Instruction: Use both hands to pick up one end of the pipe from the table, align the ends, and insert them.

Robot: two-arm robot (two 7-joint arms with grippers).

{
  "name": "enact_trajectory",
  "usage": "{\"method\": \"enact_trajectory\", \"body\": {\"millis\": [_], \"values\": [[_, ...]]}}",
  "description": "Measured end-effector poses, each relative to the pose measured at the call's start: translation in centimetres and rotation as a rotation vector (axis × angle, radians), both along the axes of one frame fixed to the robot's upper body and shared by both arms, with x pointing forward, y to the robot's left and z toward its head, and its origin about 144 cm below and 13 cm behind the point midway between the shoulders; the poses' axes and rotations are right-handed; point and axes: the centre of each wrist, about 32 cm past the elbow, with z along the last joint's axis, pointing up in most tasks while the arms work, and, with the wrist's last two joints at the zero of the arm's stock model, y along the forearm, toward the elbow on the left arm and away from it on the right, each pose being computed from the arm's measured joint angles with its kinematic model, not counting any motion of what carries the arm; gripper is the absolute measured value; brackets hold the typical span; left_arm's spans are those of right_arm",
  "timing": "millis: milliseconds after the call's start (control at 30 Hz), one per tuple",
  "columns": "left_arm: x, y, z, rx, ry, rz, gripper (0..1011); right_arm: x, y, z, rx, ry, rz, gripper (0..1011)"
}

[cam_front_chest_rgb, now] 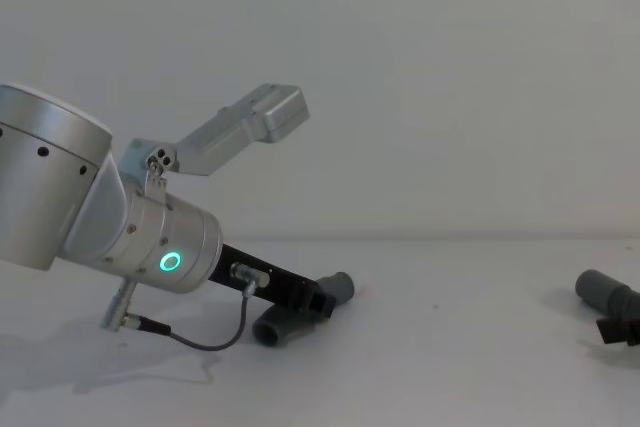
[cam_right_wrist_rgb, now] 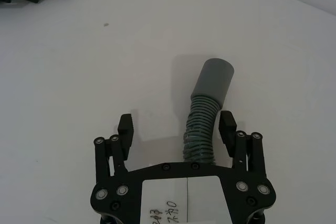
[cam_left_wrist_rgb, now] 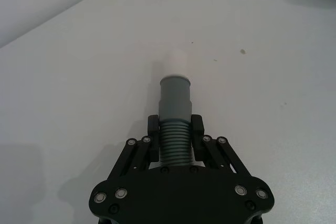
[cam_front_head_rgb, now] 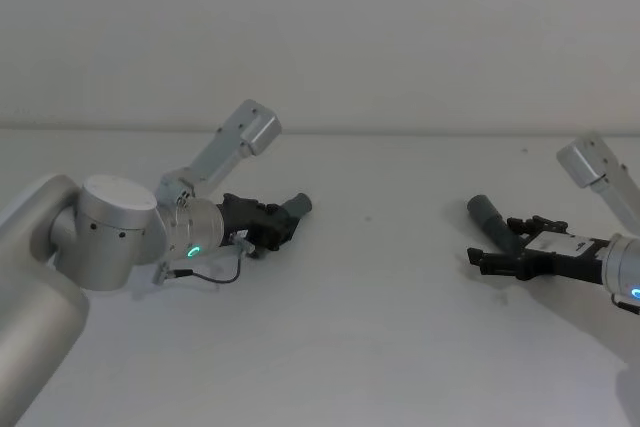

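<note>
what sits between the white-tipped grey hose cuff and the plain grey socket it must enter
Nothing visible: bare white table lies between the white-tipped grey hose in the black left gripper and the plain grey socket.

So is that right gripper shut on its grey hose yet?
Open. The right gripper's fingers stand apart either side of the ribbed hose, bare table showing between.

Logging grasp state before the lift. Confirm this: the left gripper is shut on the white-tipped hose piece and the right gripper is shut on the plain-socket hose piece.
Wrong for the right gripper: the right wrist view shows it open, jaws apart on either side of the plain-socket hose piece. The left gripper is shut on the white-tipped hose piece.
</note>
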Motion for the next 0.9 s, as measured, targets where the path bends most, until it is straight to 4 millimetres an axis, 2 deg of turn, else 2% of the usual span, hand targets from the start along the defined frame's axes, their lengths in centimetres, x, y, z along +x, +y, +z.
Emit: {"method": "enact_trajectory", "body": {"millis": [67,333,467,567,700,833,900], "values": [[0.0,0.0,0.0,0.0,0.0,0.0,342,0.03,0.0,0.01,0.0,0.0,0.001,946],[0.0,0.0,0.0,0.0,0.0,0.0,342,0.1,0.01,0.0,0.001,0.002,0.002,738],[0.0,0.0,0.0,0.0,0.0,0.0,342,0.12,0.01,0.01,0.001,0.002,0.002,570],[0.0,0.0,0.0,0.0,0.0,0.0,343,0.13,0.01,0.02,0.001,0.002,0.002,512],[0.0,0.0,0.0,0.0,0.0,0.0,342,0.14,0.01,0.02,0.001,0.002,0.003,350],[0.0,0.0,0.0,0.0,0.0,0.0,342,0.15,0.01,0.02,0.001,0.002,0.003,274],[0.0,0.0,0.0,0.0,0.0,0.0,342,0.15,0.0,0.02,0.001,0.003,0.003,274]]}}
